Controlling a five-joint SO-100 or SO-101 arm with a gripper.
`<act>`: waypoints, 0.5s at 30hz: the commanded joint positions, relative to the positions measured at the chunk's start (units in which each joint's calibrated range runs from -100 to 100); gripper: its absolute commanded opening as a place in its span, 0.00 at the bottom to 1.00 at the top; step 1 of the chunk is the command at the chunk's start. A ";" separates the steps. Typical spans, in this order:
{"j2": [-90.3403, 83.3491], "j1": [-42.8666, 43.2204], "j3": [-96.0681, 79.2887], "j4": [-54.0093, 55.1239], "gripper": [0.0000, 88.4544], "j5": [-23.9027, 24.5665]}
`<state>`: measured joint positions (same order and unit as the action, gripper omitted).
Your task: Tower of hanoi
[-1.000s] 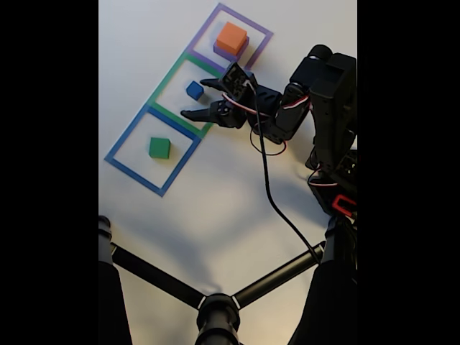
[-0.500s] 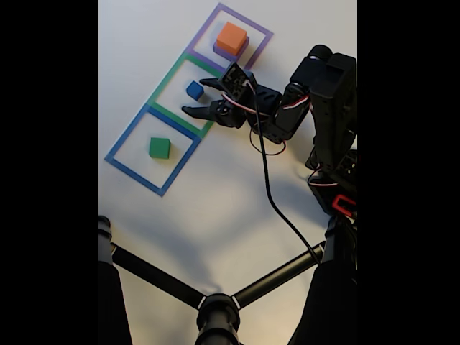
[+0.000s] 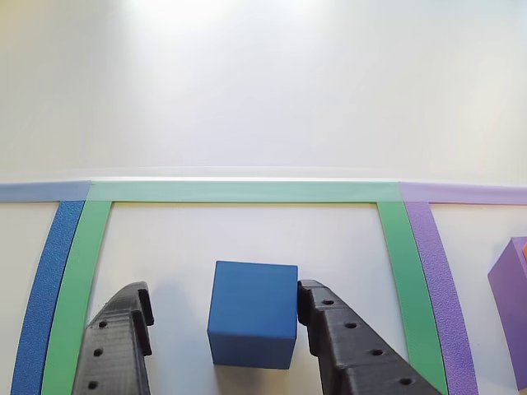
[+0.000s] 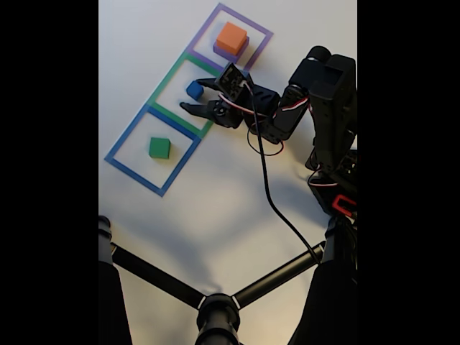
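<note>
1. Gripper [image 4: 194, 95] open, jaws spread around the blue cube [image 3: 253, 313]; in the other view the right finger [image 3: 333, 325] sits against the cube's right face, touching or nearly so; the left finger [image 3: 123, 329] is apart from it with bare table between.
2. Blue cube [image 4: 194, 89] sits between the fingertips, inside the green tape square [image 4: 159, 85]; in the other view the green tape [image 3: 239, 191] runs ahead of the gripper and down both sides.
3. Orange block [image 4: 231, 37] stacked on the purple slab [image 4: 241, 50], inside the purple tape square [image 4: 251, 24]; in the fixed view up and right of the gripper, near it; in the other view the slab [image 3: 510, 296] is off to the gripper's right, an orange sliver [image 3: 522, 244] above it at the edge.
4. Green cube [image 4: 159, 147] alone in the blue tape square [image 4: 129, 136]; in the fixed view down and left of the gripper, well apart; blue tape [image 3: 45, 288] left of the gripper in the other view.
5. Arm [image 4: 316, 93] reaches in from the right of the fixed view; black cable [image 4: 269, 194] trails from the gripper; black stand legs [image 4: 215, 302] at the bottom; white table [image 4: 215, 215].
</note>
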<state>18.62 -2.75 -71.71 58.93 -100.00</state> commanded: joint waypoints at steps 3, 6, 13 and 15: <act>-1.15 0.12 0.70 -0.29 0.14 0.00; -1.07 0.19 0.70 -0.29 0.12 0.00; -1.15 0.57 0.70 -0.29 0.08 0.00; -1.15 0.57 0.43 -0.37 0.07 0.00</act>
<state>18.62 -2.75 -71.71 58.93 -100.00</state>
